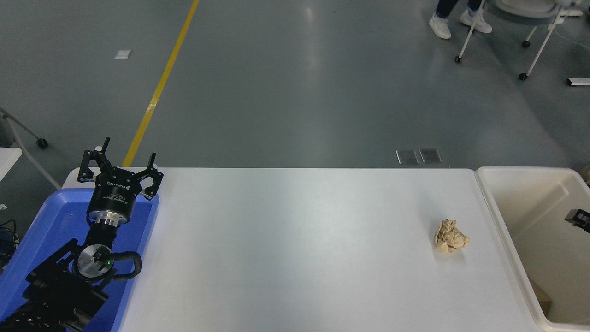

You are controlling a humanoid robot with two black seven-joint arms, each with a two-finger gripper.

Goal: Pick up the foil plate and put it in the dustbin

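Your right gripper (580, 218) shows only as a small black tip at the right edge, over the dustbin (500, 212), and you cannot tell whether it is parted or closed. The foil plate does not appear anywhere in the head view; the visible part of the dustbin's inside shows bare cream walls and a small brown scrap (544, 300) low by its near wall, while the tub's right part is cut off by the picture edge. The dustbin stands just beside the right end of the white table (295, 258). On the table, near the dustbin's left rim but apart from it, lies 1 tan crumpled paper ball (451, 236). Your left gripper (120, 168) is parked at the lower left above the blue tray (37, 230), its fingers spread apart and holding nothing. Beyond the table you see a person's white shoes (456, 24) beside a wheeled chair (521, 27).
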